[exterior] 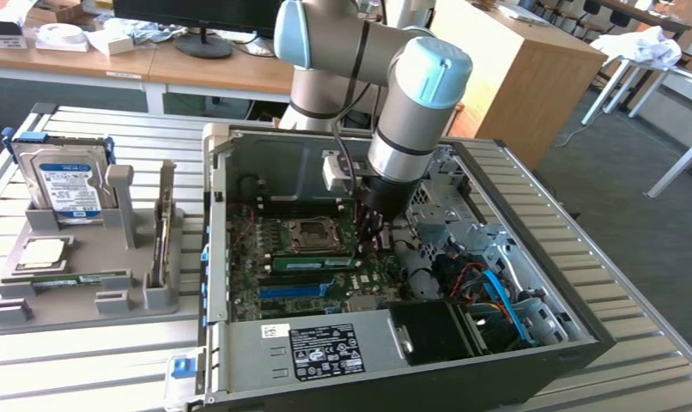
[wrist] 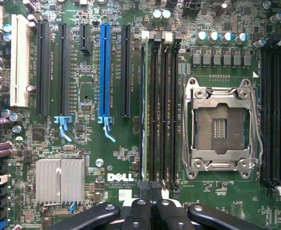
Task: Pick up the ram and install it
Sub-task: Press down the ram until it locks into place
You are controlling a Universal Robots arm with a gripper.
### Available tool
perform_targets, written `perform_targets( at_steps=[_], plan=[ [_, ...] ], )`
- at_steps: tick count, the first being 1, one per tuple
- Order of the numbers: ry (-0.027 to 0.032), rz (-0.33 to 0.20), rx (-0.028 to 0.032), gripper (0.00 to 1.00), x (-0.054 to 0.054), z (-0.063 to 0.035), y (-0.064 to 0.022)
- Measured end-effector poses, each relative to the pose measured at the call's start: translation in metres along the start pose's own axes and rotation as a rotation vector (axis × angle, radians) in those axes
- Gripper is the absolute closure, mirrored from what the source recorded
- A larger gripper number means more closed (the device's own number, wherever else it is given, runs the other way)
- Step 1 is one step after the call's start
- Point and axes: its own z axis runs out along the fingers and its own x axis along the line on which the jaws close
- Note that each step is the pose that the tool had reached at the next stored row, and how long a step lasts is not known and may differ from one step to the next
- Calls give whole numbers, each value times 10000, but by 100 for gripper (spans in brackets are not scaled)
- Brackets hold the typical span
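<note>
Hanging low inside the open computer case (exterior: 530, 283), the arm has its end effector (exterior: 373, 230) right over the motherboard (exterior: 312, 266), just beside the empty CPU socket (exterior: 309, 232). From the wrist view, the end effector (wrist: 150, 203) is pinched fully together, its black fingers (wrist: 139, 211) meeting at the end of the memory slots (wrist: 162, 110). A ram (wrist: 144, 110) stick stands on edge in the slot nearest the blue expansion slot (wrist: 104, 72), its near end right at the fingertips; whether the fingers actually clamp it is hard to tell. The socket (wrist: 220, 127) sits open just beside those slots, with the Dell lettering (wrist: 120, 178) and a finned heatsink (wrist: 60, 181) close by. Over on the exterior view's left, a grey holder (exterior: 82, 292) rests on the slatted table (exterior: 94, 360). A second ram (exterior: 65, 279) stick lies flat in it, a square silver CPU (exterior: 43, 251) sits beside it, and a hard drive (exterior: 62, 184) with a blue-white label stands upright at the back.
</note>
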Motion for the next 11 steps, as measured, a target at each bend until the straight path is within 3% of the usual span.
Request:
perform_targets(
  at_steps=[6,11],
  plan=[
    [-15,1,-1,90,-2,-12,0],
    [-1,1,-24,90,-2,-106,2]
  ],
)
